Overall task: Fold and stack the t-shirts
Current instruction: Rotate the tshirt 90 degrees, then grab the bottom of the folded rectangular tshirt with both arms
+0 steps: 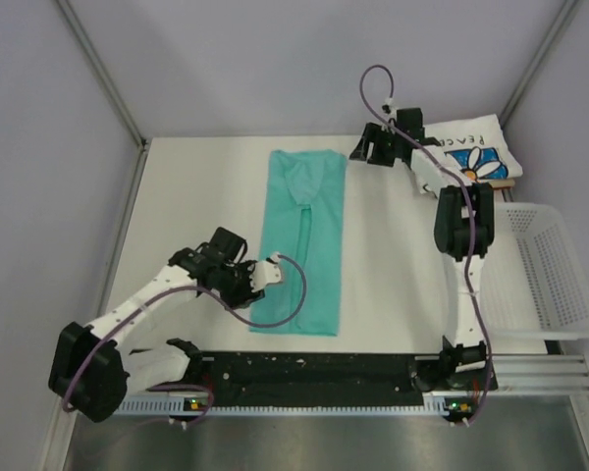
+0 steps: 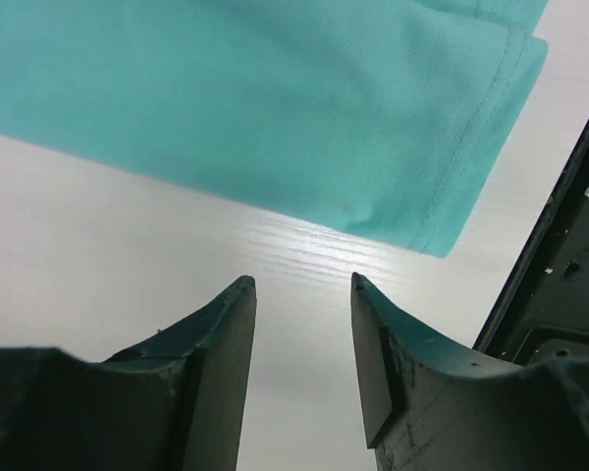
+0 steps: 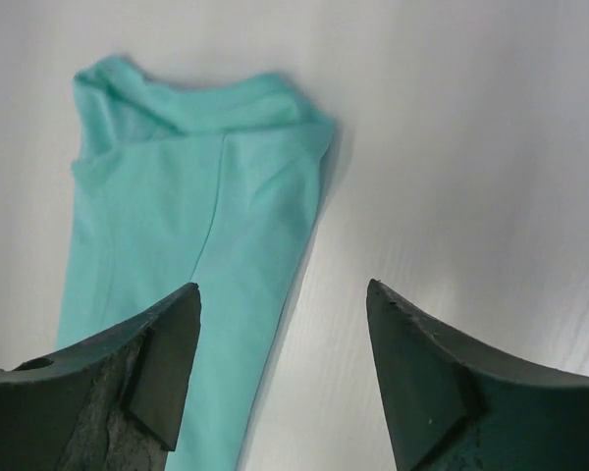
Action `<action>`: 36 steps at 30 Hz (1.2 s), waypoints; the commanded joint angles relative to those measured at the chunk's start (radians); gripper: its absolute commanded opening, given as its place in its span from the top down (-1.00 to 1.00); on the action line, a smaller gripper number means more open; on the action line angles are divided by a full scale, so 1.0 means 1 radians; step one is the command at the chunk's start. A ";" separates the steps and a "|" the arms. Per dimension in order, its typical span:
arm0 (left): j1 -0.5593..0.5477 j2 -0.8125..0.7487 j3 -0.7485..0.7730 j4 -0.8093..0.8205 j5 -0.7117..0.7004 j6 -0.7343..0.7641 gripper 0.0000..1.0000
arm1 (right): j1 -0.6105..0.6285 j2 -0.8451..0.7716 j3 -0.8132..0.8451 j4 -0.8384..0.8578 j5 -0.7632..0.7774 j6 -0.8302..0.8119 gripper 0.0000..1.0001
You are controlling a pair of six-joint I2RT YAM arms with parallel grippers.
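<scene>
One teal t-shirt (image 1: 301, 240) (folded lengthwise) on table (image 1: 393, 255)

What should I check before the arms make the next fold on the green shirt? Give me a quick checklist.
1. Left tool open and empty: ok.
2. Right tool open and empty: ok.
3. Teal shirt lying flat as a long narrow strip: ok.
4. Left tool lined up with the hem corner: ok, the corner sits just ahead of it, slightly to the right.
5. Right tool lined up with the collar: not ok, the collar sits ahead and off to the left.
6. Hidden lower layers of the teal shirt smooth: cannot tell.
</scene>
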 commanded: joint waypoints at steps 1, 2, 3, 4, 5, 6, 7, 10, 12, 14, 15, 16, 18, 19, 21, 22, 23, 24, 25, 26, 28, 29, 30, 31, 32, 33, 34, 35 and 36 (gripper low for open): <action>0.011 -0.120 -0.001 -0.051 0.045 0.073 0.00 | 0.019 -0.473 -0.368 0.248 -0.151 -0.249 -0.38; 0.010 -0.123 0.002 -0.048 0.059 0.081 -0.05 | 0.038 -0.579 -0.516 0.363 -0.189 -0.319 -0.39; 0.005 -0.118 0.006 -0.049 0.098 0.102 -0.14 | 0.058 -0.662 -0.642 0.448 -0.221 -0.374 -0.40; 0.001 -0.112 0.005 -0.049 0.150 0.127 -0.29 | 0.087 -0.750 -0.782 0.532 -0.261 -0.493 -0.43; -0.009 -0.111 -0.001 -0.048 0.193 0.160 -0.34 | 0.114 -0.814 -0.902 0.580 -0.312 -0.610 -0.46; -0.016 -0.114 -0.021 -0.049 0.242 0.199 -0.39 | 0.147 -0.880 -0.988 0.574 -0.376 -0.729 -0.49; -0.027 -0.120 -0.041 -0.049 0.272 0.248 -0.40 | 0.184 -0.936 -1.063 0.512 -0.425 -0.875 -0.51; -0.047 -0.152 -0.115 -0.029 0.290 0.369 -0.40 | 0.331 -1.031 -1.150 0.168 -0.447 -1.281 -0.51; -0.059 -0.160 -0.158 0.003 0.257 0.409 -0.40 | 0.443 -1.057 -1.165 -0.034 -0.344 -1.395 -0.51; -0.067 -0.160 -0.190 0.043 0.217 0.423 -0.38 | 0.528 -1.083 -1.203 -0.080 -0.277 -1.399 -0.50; -0.070 -0.158 -0.201 0.052 0.200 0.431 -0.37 | 0.561 -1.109 -1.246 -0.084 -0.260 -1.407 -0.49; -0.069 -0.157 -0.211 0.054 0.183 0.437 -0.36 | 0.589 -1.128 -1.281 -0.082 -0.243 -1.424 -0.48; -0.070 -0.155 -0.230 0.055 0.165 0.451 -0.34 | 0.650 -1.152 -1.341 -0.070 -0.204 -1.444 -0.45; -0.072 -0.157 -0.239 0.055 0.158 0.455 -0.34 | 0.683 -1.154 -1.364 -0.062 -0.188 -1.444 -0.43; -0.076 -0.152 -0.251 0.078 0.145 0.443 -0.32 | 0.749 -1.145 -1.403 -0.042 -0.139 -1.442 -0.40; -0.081 -0.149 -0.254 0.095 0.143 0.432 -0.29 | 0.782 -1.131 -1.417 -0.024 -0.110 -1.438 -0.38; -0.082 -0.141 -0.256 0.109 0.142 0.425 -0.23 | 0.818 -1.116 -1.431 -0.004 -0.086 -1.439 -0.35; -0.087 -0.134 -0.256 0.118 0.138 0.417 -0.14 | 0.842 -1.097 -1.440 0.019 -0.066 -1.433 -0.33; -0.095 -0.123 -0.253 0.124 0.135 0.408 -0.03 | 0.861 -1.076 -1.446 0.042 -0.046 -1.432 -0.30; -0.099 -0.109 -0.250 0.124 0.129 0.402 0.09 | 0.874 -1.058 -1.446 0.054 -0.029 -1.429 -0.27; -0.111 -0.097 -0.242 0.120 0.112 0.389 0.27 | 0.890 -1.019 -1.440 0.064 -0.012 -1.424 -0.22; -0.118 -0.095 -0.241 0.110 0.106 0.386 0.35 | 0.898 -1.001 -1.435 0.064 -0.004 -1.422 -0.17; -0.119 -0.095 -0.238 0.103 0.100 0.383 0.43 | 0.901 -0.978 -1.432 0.054 0.005 -1.421 -0.11; -0.124 -0.097 -0.235 0.094 0.096 0.379 0.52 | 0.905 -0.965 -1.428 0.039 0.020 -1.425 -0.03; -0.127 -0.101 -0.230 0.084 0.091 0.372 0.62 | 0.908 -0.955 -1.425 0.027 0.034 -1.423 0.10; -0.130 -0.107 -0.222 0.069 0.091 0.368 0.74 | 0.907 -0.950 -1.425 0.015 0.047 -1.424 0.27; -0.128 -0.114 -0.215 0.055 0.094 0.359 0.89 | 0.907 -0.951 -1.426 0.005 0.051 -1.419 0.45; -0.128 -0.124 -0.207 0.040 0.097 0.351 1.00 | 0.908 -0.958 -1.426 0.001 0.053 -1.409 0.60; -0.130 -0.137 -0.199 0.029 0.103 0.345 1.00 | 0.908 -0.965 -1.421 0.001 0.056 -1.395 0.82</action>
